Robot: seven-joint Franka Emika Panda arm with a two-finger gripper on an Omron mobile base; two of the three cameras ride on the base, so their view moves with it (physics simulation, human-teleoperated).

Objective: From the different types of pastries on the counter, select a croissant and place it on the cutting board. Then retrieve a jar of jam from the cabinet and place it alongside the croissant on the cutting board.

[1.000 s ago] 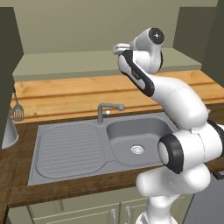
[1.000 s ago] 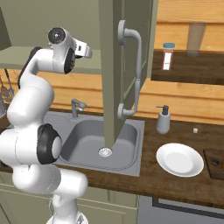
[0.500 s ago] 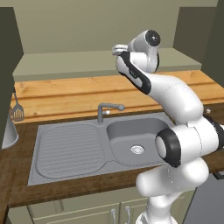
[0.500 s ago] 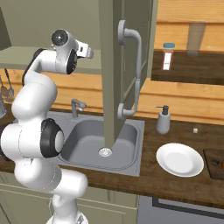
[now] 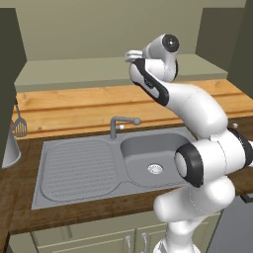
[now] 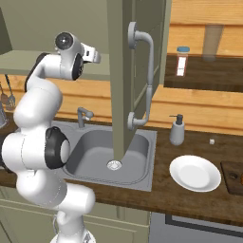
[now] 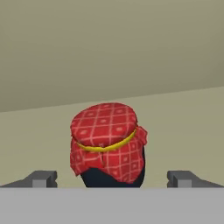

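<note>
Hand view: jar of jam (image 7: pixel 108 144) base cut off; hand (image 7: pixel 112 178) spread wide, not touching.

A rendered home kitchen.
Steel sink (image 5: pixel 94 165) with tap (image 5: pixel 121 124) mid-frame (wooden counter (image 6: pixel 190 190) around it), white plate (image 6: pixel 195 173) lower right.

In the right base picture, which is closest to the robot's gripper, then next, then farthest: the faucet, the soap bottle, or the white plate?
From the gripper, up at the cabinet shelf:
1. The faucet, below it at the back of the sink.
2. The soap bottle, on the counter beyond the open cabinet door.
3. The white plate, farther right and toward the counter's front edge.
</note>
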